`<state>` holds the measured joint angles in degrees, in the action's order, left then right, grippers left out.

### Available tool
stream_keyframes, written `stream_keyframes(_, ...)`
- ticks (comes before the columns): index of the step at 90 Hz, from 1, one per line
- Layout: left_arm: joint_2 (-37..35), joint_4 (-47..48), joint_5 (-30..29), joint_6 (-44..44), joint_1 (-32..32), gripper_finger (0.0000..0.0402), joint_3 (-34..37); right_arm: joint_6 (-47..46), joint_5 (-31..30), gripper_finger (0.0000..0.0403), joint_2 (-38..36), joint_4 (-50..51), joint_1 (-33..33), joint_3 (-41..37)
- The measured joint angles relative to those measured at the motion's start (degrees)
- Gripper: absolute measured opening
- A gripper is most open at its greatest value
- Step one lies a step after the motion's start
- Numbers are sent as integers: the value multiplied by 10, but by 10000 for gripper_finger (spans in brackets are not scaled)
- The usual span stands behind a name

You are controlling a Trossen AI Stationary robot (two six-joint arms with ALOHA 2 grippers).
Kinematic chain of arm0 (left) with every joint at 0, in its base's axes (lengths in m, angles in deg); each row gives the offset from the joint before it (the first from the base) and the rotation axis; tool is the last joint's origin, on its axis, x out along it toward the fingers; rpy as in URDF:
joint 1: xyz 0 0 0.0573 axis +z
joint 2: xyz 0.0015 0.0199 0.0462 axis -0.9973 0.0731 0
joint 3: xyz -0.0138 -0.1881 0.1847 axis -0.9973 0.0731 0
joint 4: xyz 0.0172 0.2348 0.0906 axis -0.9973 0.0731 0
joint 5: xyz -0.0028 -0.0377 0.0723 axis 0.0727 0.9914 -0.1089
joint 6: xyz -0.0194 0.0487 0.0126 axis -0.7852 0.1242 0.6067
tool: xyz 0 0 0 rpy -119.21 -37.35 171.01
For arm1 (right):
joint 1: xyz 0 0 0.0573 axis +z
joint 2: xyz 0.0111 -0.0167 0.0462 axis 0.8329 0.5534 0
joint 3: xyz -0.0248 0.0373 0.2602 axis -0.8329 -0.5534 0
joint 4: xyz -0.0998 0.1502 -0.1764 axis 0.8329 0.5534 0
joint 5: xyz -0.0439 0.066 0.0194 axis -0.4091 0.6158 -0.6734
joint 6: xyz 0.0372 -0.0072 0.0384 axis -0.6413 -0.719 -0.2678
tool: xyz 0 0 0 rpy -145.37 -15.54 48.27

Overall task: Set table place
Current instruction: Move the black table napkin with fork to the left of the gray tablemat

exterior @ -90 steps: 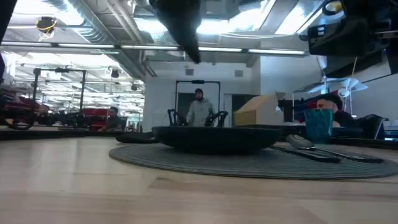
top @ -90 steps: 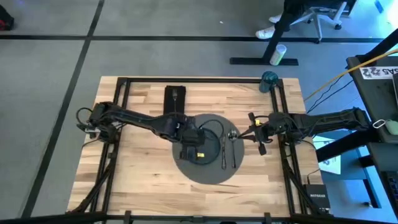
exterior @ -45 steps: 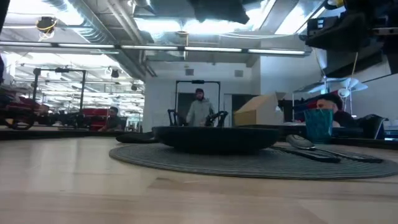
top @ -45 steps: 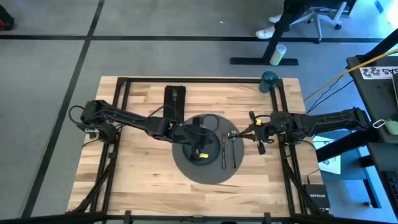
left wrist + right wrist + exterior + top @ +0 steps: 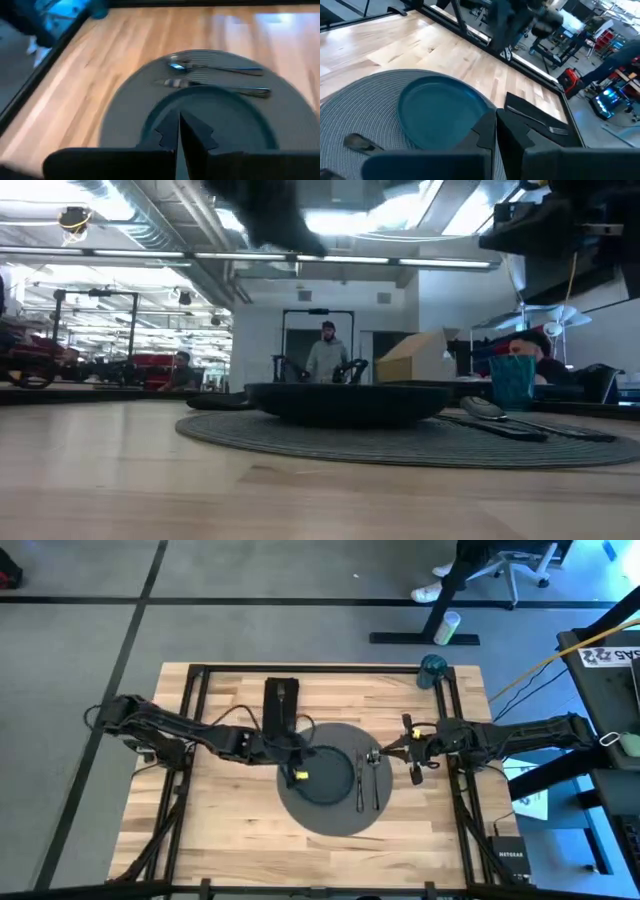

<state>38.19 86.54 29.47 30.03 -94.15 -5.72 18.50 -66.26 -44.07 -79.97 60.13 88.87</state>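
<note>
On the table (image 5: pixel 220 820) lies the round dark-grey placemat (image 5: pixel 330 822), the place. A dark blue-grey plate (image 5: pixel 330 785) rests flat on it. To the plate's right, a spoon (image 5: pixel 374 775) and a second piece of cutlery (image 5: pixel 359 782) also lie on the mat. My left gripper (image 5: pixel 305 762) hovers shut above the plate's left rim (image 5: pixel 150 125) and holds nothing. At the mat's right edge my right gripper (image 5: pixel 395 748) hangs shut and empty, facing the plate (image 5: pixel 440 110).
A black napkin (image 5: pixel 280 705) with a fork (image 5: pixel 540 122) on it lies at the far side, left of centre. A teal cup (image 5: pixel 433 668) stands at the far right corner. Bare wood lies on the near side and to the left.
My left gripper has drawn back from above the plate's middle toward the table's left edge, and its arm has folded back with it. It has stayed shut. The plate, cutlery and mat have not moved.
</note>
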Motion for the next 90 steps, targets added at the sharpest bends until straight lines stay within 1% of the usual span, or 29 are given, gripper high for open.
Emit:
stream_keyframes(15, -66, 2, -1, -34, 49, 0, 79, 25, 0, 0, 0, 1, 0, 0)
stream_keyframes(26, -96, 30, -5, -47, 106, 0, 117, 29, -1, 0, 0, 1, 0, 0)
stream_keyframes(35, -98, 70, -6, -43, 160, 0, 142, 29, -2, 0, 0, 1, 0, 0)
stream_keyframes(41, -97, 77, -3, -34, 194, 0, 156, 29, -2, 0, 0, 2, 0, 0)
stream_keyframes(59, -97, 74, 46, 8, 273, 0, 187, 38, -11, 0, 0, 1, 0, 0)
stream_keyframes(73, -97, 66, 99, 7, 303, 0, 202, 40, -20, 0, 0, 1, 0, 0)
stream_keyframes(90, -67, 30, 121, 7, 296, 0, 205, 50, -30, 0, 0, 0, 0, 0)
